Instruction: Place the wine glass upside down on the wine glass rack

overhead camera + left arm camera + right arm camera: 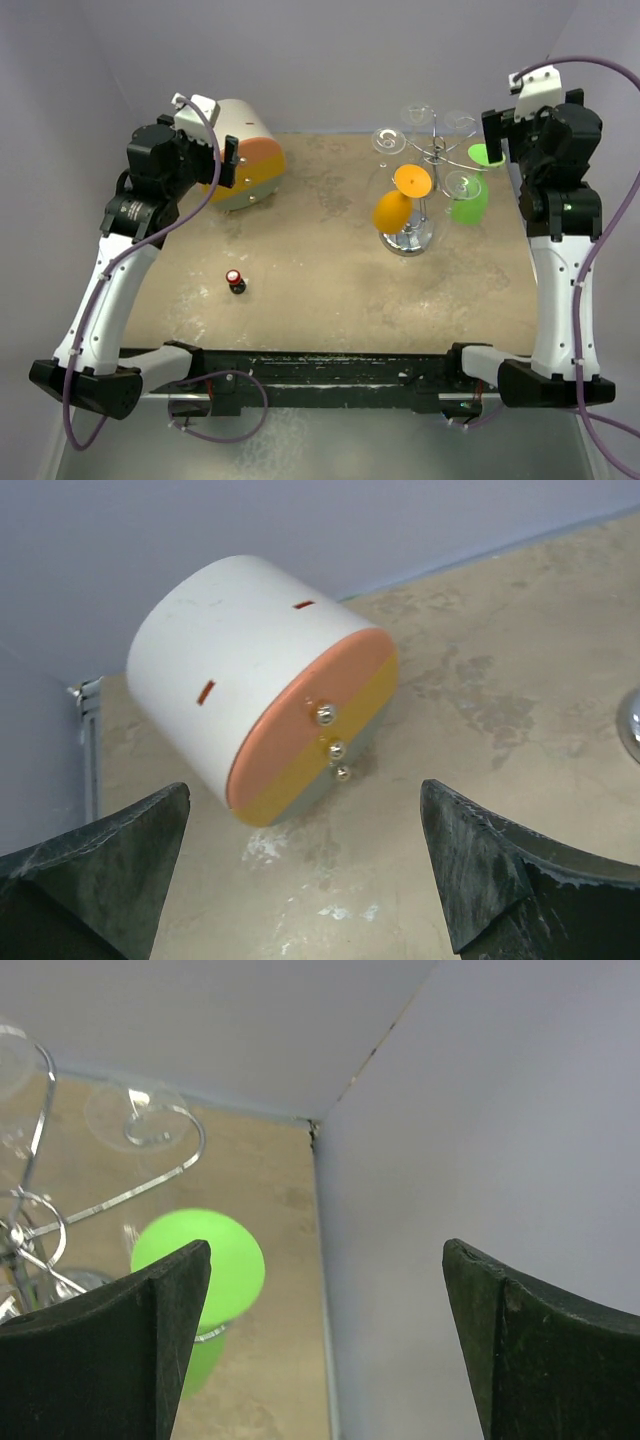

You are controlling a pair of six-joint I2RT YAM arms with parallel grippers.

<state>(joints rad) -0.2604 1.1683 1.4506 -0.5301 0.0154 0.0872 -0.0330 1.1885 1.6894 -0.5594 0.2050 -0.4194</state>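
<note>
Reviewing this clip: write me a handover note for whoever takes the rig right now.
The left gripper is open and empty, facing the white drum.
The right gripper is open and empty beside the green wine glass.
The wine glass rack stands upright right of centre; the green wine glass and an orange wine glass hang on it foot up, among clear glasses.
Done: hanging, it appears.
Left: back the right arm away carefully.

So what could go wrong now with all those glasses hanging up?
The open right gripper sits close beside the green glass. If it pulls away carelessly, a finger might bump the glass off its wire loop. The orange glass hangs tilted on the wine glass rack, so a knock could swing it into the clear glasses nearby or wobble the whole stand.
</note>
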